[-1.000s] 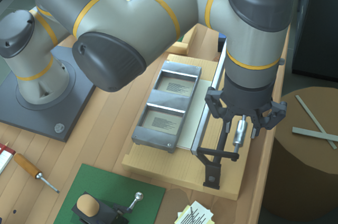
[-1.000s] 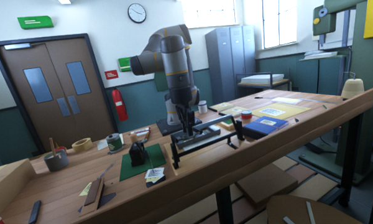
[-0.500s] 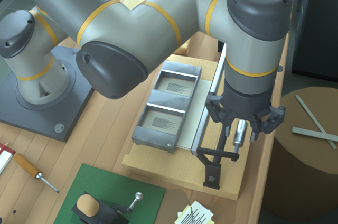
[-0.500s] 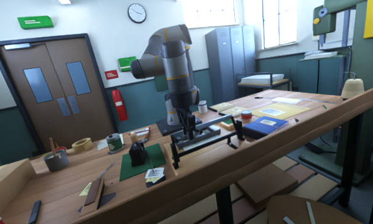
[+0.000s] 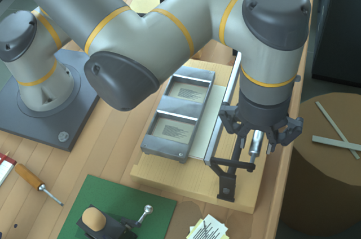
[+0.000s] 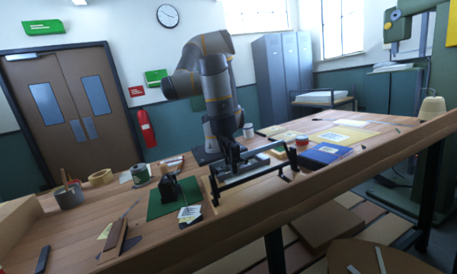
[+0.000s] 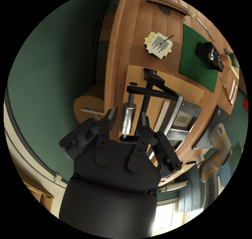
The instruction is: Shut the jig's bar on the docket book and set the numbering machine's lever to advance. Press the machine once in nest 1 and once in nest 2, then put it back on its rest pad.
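Note:
The jig's clamp bar (image 5: 222,107) runs along the right edge of the pale docket book (image 5: 208,120), which lies under the grey two-nest frame (image 5: 178,113) on a light wooden board. The bar's silver handle (image 5: 255,142) (image 7: 127,118) sits on a black frame at the board's near right end. My gripper (image 5: 254,142) (image 7: 128,118) (image 6: 230,158) hangs over that handle, open, with a finger on either side of it, and holds nothing. The numbering machine (image 5: 103,223) (image 6: 168,188) (image 7: 210,57), black with a tan knob and a ball-tipped lever (image 5: 145,213), stands on the green rest pad (image 5: 116,205).
The bench's right edge (image 5: 287,154) runs close beside my gripper, with a brown stool (image 5: 326,154) below it. A stack of printed slips (image 5: 208,227) lies near the board's front. A screwdriver (image 5: 36,184) and my arm's base (image 5: 43,96) are to the left.

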`<state>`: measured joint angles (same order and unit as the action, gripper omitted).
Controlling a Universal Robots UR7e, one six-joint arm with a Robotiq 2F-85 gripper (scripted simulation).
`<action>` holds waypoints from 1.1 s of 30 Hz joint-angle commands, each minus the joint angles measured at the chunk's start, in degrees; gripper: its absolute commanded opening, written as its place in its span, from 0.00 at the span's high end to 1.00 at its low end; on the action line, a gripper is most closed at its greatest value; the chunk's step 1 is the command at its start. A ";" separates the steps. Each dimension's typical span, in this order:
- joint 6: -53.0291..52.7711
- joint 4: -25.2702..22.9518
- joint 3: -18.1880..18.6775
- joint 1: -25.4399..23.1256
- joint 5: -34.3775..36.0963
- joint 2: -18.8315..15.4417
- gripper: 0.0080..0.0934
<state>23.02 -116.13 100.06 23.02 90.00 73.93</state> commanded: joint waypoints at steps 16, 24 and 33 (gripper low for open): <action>0.00 -0.20 0.07 0.00 0.00 -0.03 0.53; 0.00 -0.20 0.07 0.00 0.00 -0.03 0.65; 0.00 -0.20 0.07 0.00 0.00 -0.03 0.87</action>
<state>23.02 -116.31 100.15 23.02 89.99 73.87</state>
